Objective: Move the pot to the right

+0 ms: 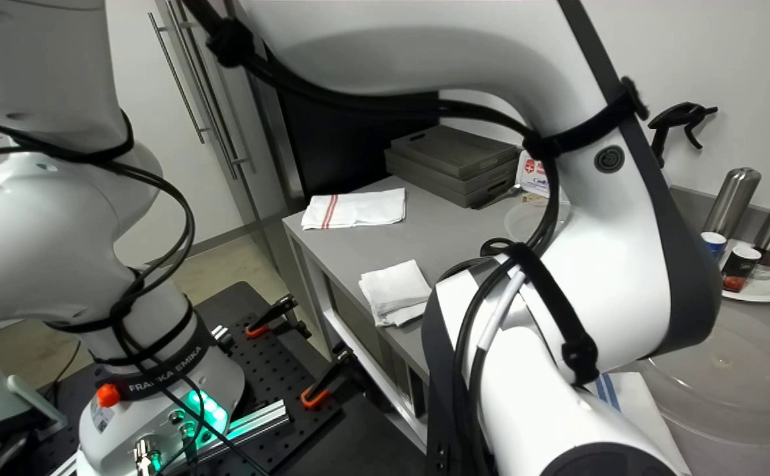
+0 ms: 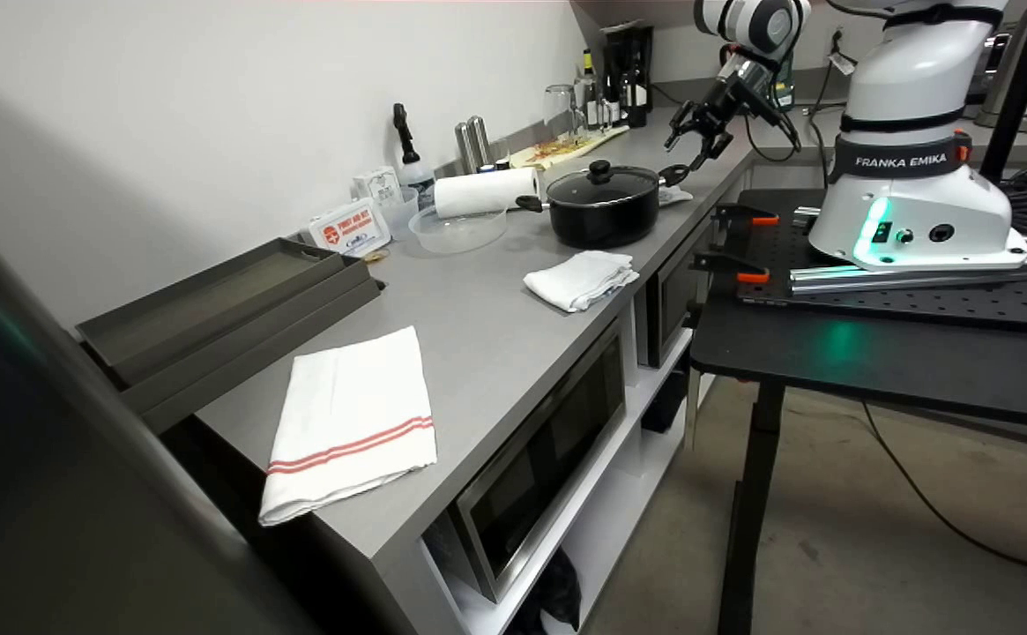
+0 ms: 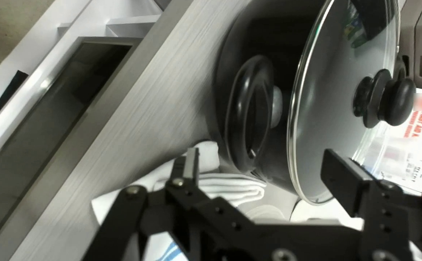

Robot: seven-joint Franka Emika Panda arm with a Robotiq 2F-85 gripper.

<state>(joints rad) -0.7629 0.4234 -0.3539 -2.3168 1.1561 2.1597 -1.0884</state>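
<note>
Left to right in an exterior view: desk (image 2: 469,339) with stacked trays (image 2: 222,300), red-striped towel (image 2: 354,414), box (image 2: 350,229) reading "FIRST AID KIT", clear bowl (image 2: 456,238), paper roll (image 2: 485,194), folded cloth (image 2: 580,280) just beside lidded black pot (image 2: 606,218); then gripper (image 2: 683,155) spread wide near pot, arm base (image 2: 919,207) lettered "FRANKA EMIKA".

The pot (image 2: 606,225) is round and black and stands upright on the worktop (image 2: 478,309), near the front edge, a strip of surface showing between. Its lid (image 3: 335,108) is on: dark, see-through, with a shiny metal rim and a rounded black knob (image 3: 386,98) at its centre. Short black handles (image 2: 674,175) stick out on opposite sides, one slanting toward the worktop's front edge, the other toward its back. In the wrist view the nearer handle is an oval loop with a pale grey fitting (image 3: 276,107) at its root.
</note>
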